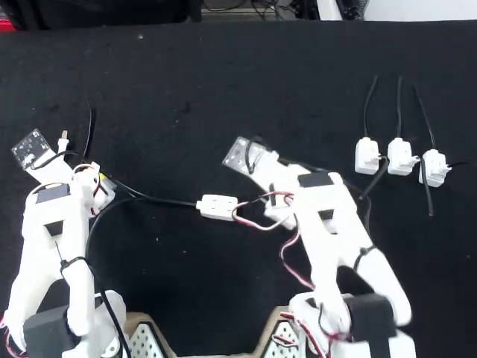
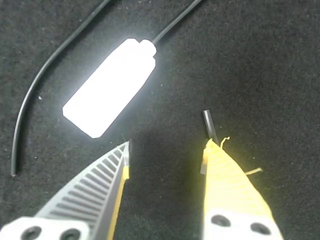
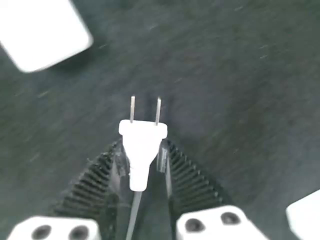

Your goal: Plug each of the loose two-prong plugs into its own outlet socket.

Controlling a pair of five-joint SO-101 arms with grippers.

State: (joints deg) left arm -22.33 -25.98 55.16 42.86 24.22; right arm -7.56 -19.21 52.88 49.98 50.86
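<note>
My right gripper (image 3: 142, 155) is shut on a white two-prong plug (image 3: 141, 142), whose prongs point away from the wrist toward a white outlet socket (image 3: 40, 30) a short way ahead. In the high view this socket (image 1: 217, 206) lies mid-table on a black cable, just left of the right gripper (image 1: 264, 205). My left gripper (image 2: 165, 150) is open and holds nothing. It hovers over the black cloth with a white socket block (image 2: 110, 87) just beyond its fingertips and a black cable end (image 2: 209, 125) by its yellow finger. The left gripper (image 1: 100, 188) is at the table's left.
Three white sockets with plugs and black cables (image 1: 400, 156) lie in a row at the right. A small white piece on a black cable (image 1: 63, 140) lies at the far left. Black cables (image 1: 149, 198) cross the middle of the cloth.
</note>
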